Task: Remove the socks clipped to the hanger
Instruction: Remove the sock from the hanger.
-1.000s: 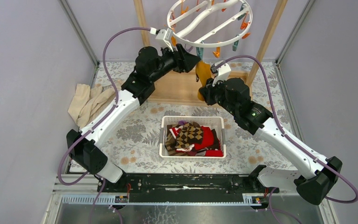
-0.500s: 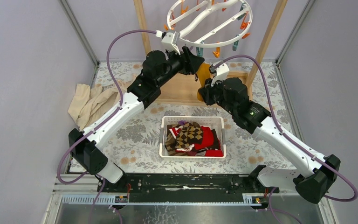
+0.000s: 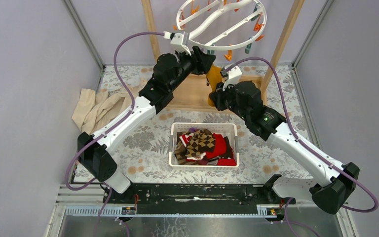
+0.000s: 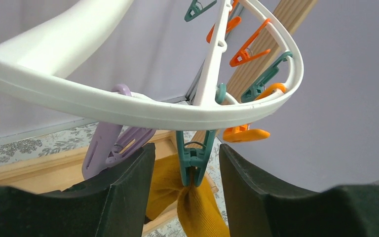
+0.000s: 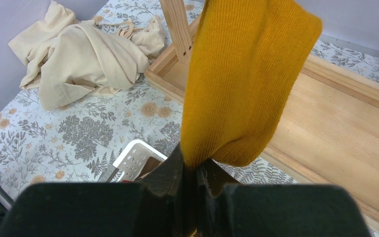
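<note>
The mustard sock [image 4: 197,212] is hanging from a teal clip [image 4: 193,160] on the near rim of the white hanger [image 4: 128,106], above the wooden rack base [image 3: 192,94] at the far edge of the bench [image 3: 143,143]. The right tool [image 5: 195,170] is pinching the sock's lower end, its fingers pressed together on the folded fabric, and the sock is rising straight up from them. The left tool [image 4: 186,153] is standing spread just under the ring, its dark fingers [image 4: 128,192] flanking the teal clip with a gap showing on each side, so it is touching nothing there. A purple clip [image 4: 111,150] is dangling just beside its left finger. The left arm is reaching from the near left corner up and across to the far middle, wrist lifted beneath the ring. The right arm is reaching from the near right corner with its elbow bent, wrist aiming at the sock from the right. At the bench's middle a white basket [image 3: 203,127] is holding the other socks [image 3: 202,143], red and brown argyle among them. A beige cloth [image 3: 94,108] is lying crumpled by the left edge.
</note>
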{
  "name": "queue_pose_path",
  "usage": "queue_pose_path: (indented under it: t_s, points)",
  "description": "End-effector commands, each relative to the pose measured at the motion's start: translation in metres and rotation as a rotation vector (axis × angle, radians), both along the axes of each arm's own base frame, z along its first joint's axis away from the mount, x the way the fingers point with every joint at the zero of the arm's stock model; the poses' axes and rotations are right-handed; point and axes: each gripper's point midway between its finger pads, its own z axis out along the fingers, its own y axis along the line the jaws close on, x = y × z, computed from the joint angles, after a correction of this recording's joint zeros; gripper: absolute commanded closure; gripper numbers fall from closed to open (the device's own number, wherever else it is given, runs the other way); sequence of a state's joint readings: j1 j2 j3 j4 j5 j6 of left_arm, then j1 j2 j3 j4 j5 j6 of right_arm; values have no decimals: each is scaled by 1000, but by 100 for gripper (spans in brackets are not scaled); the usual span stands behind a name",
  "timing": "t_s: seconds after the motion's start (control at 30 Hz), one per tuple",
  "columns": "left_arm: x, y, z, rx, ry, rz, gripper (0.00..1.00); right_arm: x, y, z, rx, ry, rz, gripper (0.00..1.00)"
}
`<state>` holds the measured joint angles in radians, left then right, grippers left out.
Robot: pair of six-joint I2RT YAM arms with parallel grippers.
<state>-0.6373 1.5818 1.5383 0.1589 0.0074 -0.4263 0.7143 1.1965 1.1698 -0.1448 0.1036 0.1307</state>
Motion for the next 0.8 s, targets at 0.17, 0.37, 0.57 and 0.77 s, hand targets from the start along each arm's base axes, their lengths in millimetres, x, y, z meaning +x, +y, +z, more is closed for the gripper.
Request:
queue_pose_path:
  t_s: [0.17,0.37,0.57,0.77]
  points:
    - [8,4,24,-78,-98,63,43,2,5,31,61,-64,17,100]
    - [9,3,25,-107,-102,81,42,1,4,32,59,-66,18,100]
    - [11,2,23,-119,-100,91,42,1,4,31,56,-63,16,100]
    - [11,-1,23,-124,-97,91,41,0,3,31,56,-63,15,100]
